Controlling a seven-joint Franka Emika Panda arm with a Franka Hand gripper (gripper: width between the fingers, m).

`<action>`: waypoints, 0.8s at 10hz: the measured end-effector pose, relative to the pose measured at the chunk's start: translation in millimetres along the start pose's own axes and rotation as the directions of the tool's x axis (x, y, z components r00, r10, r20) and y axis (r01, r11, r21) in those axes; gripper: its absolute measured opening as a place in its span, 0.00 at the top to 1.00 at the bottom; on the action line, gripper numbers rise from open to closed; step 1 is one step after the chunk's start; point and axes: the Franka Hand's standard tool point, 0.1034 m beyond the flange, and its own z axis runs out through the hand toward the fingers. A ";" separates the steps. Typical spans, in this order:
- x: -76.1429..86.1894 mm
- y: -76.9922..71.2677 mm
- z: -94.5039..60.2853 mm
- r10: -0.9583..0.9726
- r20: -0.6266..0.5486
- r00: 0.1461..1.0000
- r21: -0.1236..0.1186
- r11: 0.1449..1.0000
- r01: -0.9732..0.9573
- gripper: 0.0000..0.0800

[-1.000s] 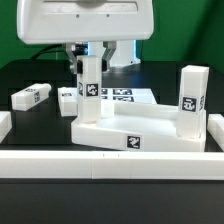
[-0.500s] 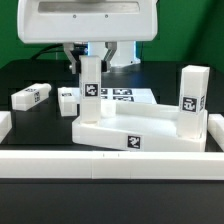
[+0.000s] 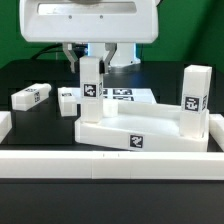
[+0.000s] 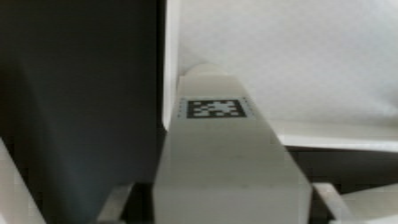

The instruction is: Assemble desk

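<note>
The white desk top lies upside down on the black table. One leg stands upright in its corner at the exterior view's right. My gripper is shut on a second leg and holds it upright at the top's front left corner. In the wrist view this leg fills the middle, with a finger on either side, and the gripper is closed on it. The pale desk top shows beyond it. The leg's lower end is hidden.
Two loose legs lie on the table at the exterior view's left. The marker board lies behind the desk top. A long white rail runs along the front, with white blocks at both sides.
The desk top with its standing leg has shifted slightly toward the exterior view's right. The gripper and the held leg have turned.
</note>
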 end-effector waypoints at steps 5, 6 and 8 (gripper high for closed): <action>-0.4 -1.5 1.0 0.355 0.008 0.935 0.011 0.935 -0.355 0.64; -0.6 -2.6 1.1 0.453 0.014 0.891 0.019 0.891 -0.453 0.64; -0.7 -3.6 1.3 0.579 0.021 0.815 0.021 0.815 -0.579 0.64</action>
